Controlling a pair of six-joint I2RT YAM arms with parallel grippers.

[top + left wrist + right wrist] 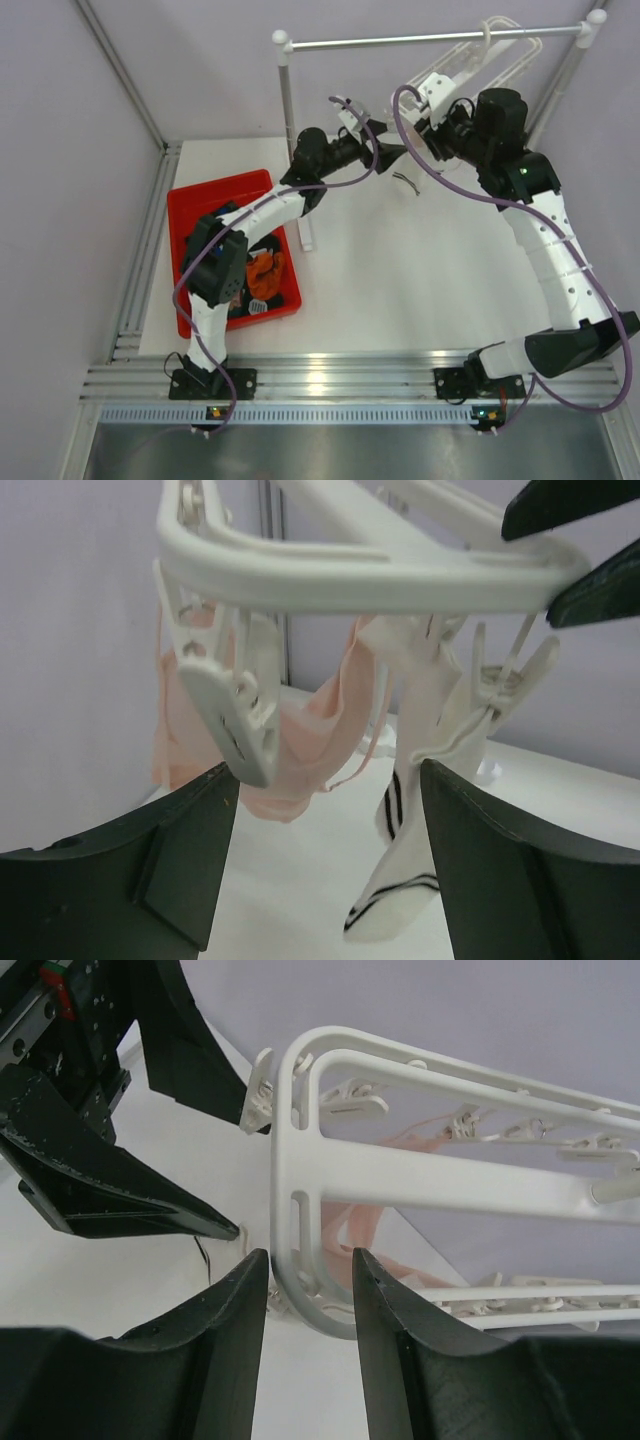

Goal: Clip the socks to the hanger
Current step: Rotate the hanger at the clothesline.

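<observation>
striped sock [405,850] clipped to hanger [330,565]; peach sock [300,745] beside

- Hanger [420,1175] frame filling the gap between right gripper [310,1260] fingers.
- Clips [235,720] and hung sock [400,880] dangling ahead of wide-spread left gripper [328,770].
- Table [400,290] middle lying open.

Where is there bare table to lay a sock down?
Bare white table lies between the red bin and the right arm. It is crowded beneath the hanger, where left hand and right hand meet.
</observation>
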